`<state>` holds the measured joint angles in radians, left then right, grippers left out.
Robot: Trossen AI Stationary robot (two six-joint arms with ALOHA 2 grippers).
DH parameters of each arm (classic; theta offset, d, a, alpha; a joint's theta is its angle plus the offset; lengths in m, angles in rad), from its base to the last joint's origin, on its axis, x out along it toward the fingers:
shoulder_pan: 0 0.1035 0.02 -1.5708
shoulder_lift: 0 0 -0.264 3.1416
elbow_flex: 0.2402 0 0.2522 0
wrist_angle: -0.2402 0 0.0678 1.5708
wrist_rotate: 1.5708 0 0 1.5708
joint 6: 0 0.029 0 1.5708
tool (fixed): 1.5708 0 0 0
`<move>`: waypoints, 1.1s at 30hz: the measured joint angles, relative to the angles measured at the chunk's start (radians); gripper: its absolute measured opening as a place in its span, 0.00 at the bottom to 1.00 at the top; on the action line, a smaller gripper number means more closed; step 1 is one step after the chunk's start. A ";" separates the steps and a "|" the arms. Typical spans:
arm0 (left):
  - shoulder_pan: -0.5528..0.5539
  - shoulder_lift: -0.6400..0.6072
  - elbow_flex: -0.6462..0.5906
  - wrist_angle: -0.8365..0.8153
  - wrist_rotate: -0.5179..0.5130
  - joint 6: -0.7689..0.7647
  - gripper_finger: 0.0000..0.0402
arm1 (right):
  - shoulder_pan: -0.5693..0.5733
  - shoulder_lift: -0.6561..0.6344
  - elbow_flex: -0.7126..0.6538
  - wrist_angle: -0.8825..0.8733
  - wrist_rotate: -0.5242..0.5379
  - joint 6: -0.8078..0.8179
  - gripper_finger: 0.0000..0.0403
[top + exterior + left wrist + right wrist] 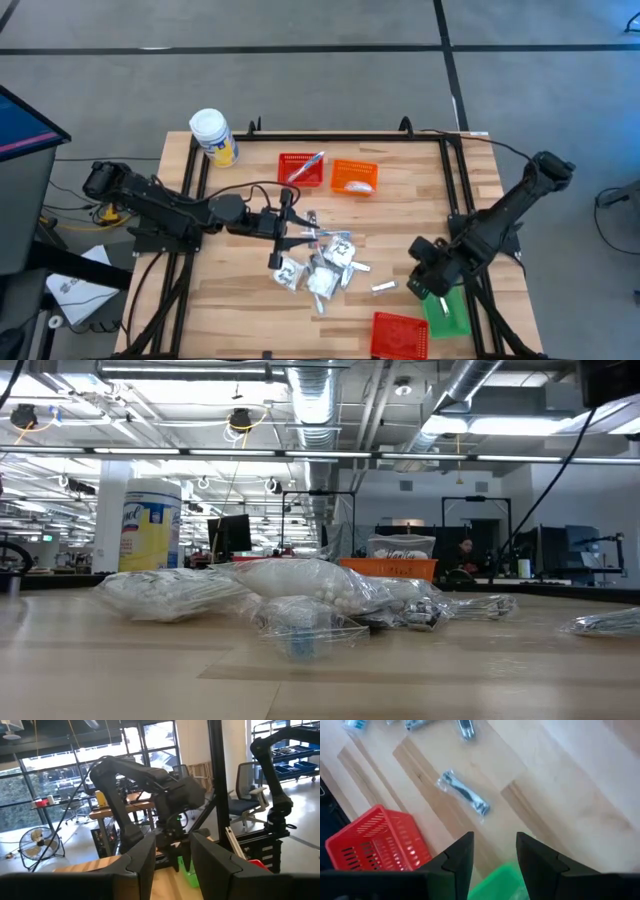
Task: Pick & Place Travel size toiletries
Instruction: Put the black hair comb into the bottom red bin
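1. A red basket [300, 168] is seen near the far edge of the desk [230, 290], with a slim white-and-blue stick [306, 166] lying in it.
2. An orange basket [354, 177] is placed just beside it; pale contents are visible, but their kind cannot be told.
3. A second red basket [399, 333] and a green basket [446, 312] are set at the near right corner; nothing can be made out in the red one, but a small pale stick lies in the green one.
4. The travel size toiletries [322, 262] are heaped mid-desk, with one wrapped stick [464, 793] apart between heap and green basket.
5. The left end effector [283, 232] is held at the heap's left edge, fingers narrowly parted, nothing seen gripped.
6. The right end effector [492, 854] is held over the green basket, parted and empty.
7. Bare desk is left along the near-left side; a yellow jar [214, 137] stands at the far-left corner.
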<state>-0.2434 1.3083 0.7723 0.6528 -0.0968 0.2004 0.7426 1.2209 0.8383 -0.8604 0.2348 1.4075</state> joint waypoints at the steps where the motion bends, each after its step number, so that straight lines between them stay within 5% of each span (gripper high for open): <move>1: -0.003 0.000 0.000 -0.001 -0.001 -0.001 0.29 | -0.013 0.000 0.000 0.011 0.000 -0.033 0.35; 33: -0.005 0.000 0.000 -0.084 -0.007 -0.160 0.29 | -0.360 0.001 0.000 0.229 -0.001 -0.763 0.35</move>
<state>-0.2481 1.3083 0.7719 0.5684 -0.1043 0.0404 0.3823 1.2217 0.8383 -0.6314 0.2336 0.6441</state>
